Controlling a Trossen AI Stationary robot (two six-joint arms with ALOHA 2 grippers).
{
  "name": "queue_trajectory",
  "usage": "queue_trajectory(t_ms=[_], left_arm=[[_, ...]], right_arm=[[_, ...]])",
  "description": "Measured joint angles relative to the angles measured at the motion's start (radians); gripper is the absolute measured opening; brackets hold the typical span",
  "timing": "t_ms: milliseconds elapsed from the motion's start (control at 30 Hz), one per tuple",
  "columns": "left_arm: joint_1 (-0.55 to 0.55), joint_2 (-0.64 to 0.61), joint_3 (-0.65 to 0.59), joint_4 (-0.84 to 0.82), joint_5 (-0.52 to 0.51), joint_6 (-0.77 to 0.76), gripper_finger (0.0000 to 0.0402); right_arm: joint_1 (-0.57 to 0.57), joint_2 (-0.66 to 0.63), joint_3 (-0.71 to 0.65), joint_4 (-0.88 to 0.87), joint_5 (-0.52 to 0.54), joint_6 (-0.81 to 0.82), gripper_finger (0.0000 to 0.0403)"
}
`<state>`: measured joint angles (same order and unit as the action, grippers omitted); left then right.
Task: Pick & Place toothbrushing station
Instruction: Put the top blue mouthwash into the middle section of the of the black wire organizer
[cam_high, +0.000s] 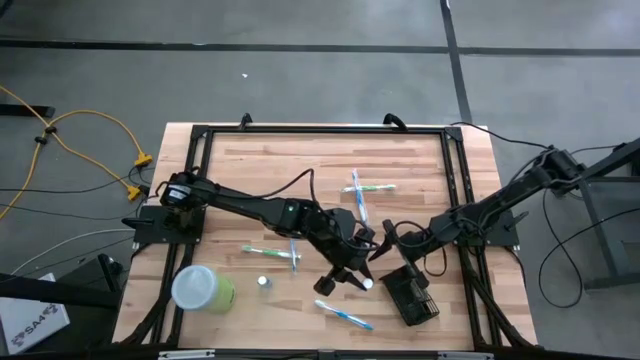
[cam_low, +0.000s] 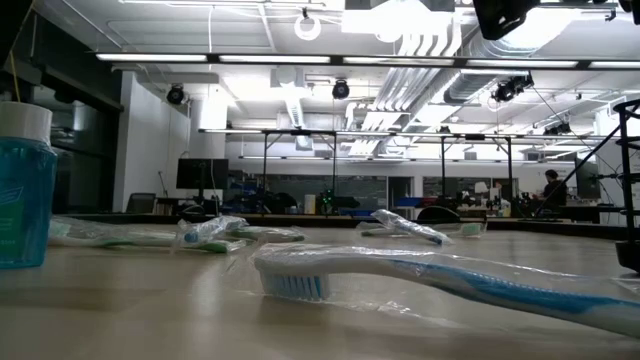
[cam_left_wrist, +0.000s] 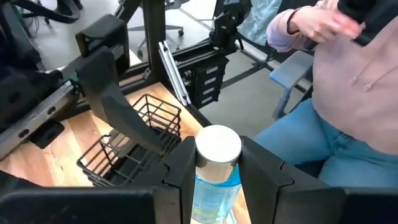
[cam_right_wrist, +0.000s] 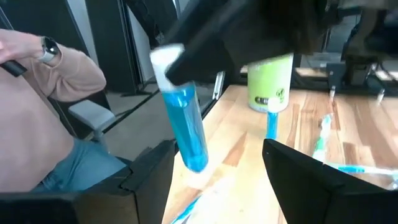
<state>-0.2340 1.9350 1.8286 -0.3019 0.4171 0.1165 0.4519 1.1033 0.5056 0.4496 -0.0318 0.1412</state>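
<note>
Wooden table (cam_high: 420, 170); black wire-mesh toothbrushing station (cam_high: 411, 296) near its front right edge, standing upright. Just beside station, left end effector (cam_left_wrist: 211, 171) clamped on a blue mouthwash bottle (cam_left_wrist: 214, 180) with white cap. Right end effector (cam_right_wrist: 214, 165) close by, fingers spread wide, empty. Wrapped toothbrushes (cam_high: 345, 316) scattered.

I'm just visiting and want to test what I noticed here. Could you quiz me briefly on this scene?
1. True or false: the left gripper is closed on a blue bottle with a white cap.
2. What stands nearest the table's front-left corner? A) lime-green cup B) black wire-mesh holder C) toothbrush
3. Fill in: the right gripper is ____.

Key: 1 true; 2 A; 3 open
</note>
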Motion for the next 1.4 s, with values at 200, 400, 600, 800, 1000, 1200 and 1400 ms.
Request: queue_trajectory(t_ms=[200,400,600,800,1000,1200,1400], left_arm=[[0.000,0.019,0.000,-0.011,0.006,-0.042,0.0094],[0.000,0.044,0.000,-0.011,0.016,-0.065,0.0094],[0.000,0.049,0.000,-0.021,0.040,-0.088,0.0094],[0.000,0.055,0.000,-0.022,0.041,-0.102,0.0094],[0.000,0.058,0.000,-0.023,0.041,-0.118,0.0094],[0.000,0.058,0.000,-0.023,0.039,-0.149,0.0094],[0.000,0.058,0.000,-0.027,0.033,-0.163,0.0094]], right_arm=[[0.000,0.078,0.000,0.028,-0.004,0.021,0.0238],[0.003,0.153,0.000,0.143,-0.056,0.024,0.0238],[0.007,0.176,0.000,0.156,-0.055,0.030,0.0238],[0.008,0.210,0.000,0.208,-0.055,0.039,0.0238],[0.008,0.261,0.000,0.267,-0.070,0.039,0.0238],[0.008,0.274,0.000,0.318,-0.074,0.038,0.0238],[0.014,0.274,0.000,0.327,-0.076,0.038,0.0238]])
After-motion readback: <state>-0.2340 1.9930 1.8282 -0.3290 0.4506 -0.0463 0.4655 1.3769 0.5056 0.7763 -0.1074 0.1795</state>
